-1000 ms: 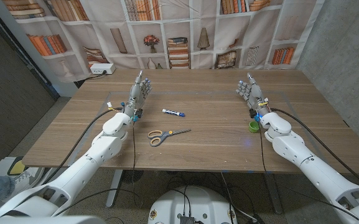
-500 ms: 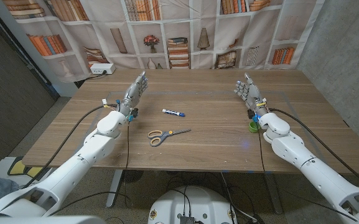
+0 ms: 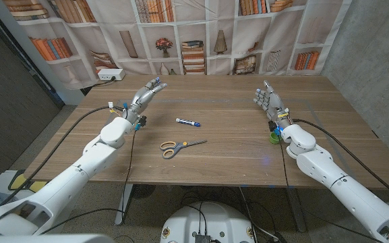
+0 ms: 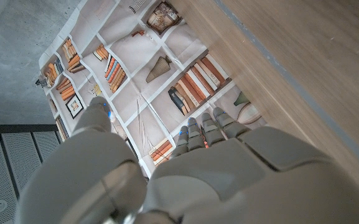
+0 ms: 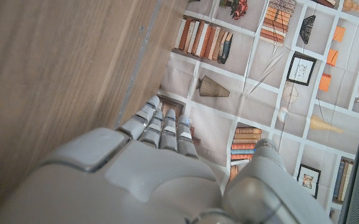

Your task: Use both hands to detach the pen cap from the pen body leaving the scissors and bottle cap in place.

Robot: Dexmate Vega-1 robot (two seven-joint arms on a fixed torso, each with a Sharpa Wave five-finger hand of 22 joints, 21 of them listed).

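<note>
A wooden bench (image 3: 234, 145) seen from above, with a robot arm reaching in from each near corner.

At the left, the left hand (image 3: 145, 96) is raised over the far left part of the bench, fingers spread and tipped toward the middle, holding nothing. The left wrist view looks along the palm side of this hand (image 4: 185, 174) toward the bench's far edge and a bookshelf-print backdrop.

To the right of that hand, near the middle of the bench and well apart from it, lies the pen (image 3: 188, 122), a short white marker with a dark cap at its right end. It is probably light, stiff and smooth, likely to roll or slip under a loose touch. A sound hold would be one hand around the white barrel and the other pinching the dark cap, pulling straight apart.

Nearer, just in front of the pen, lie scissors (image 3: 181, 146) with yellow handles pointing left.

Further right, a green bottle cap (image 3: 275, 137) sits beside the right wrist. The right hand (image 3: 268, 100) stands upright, fingers apart and empty, well to the right of the pen. The right wrist view shows its palm side.
</note>
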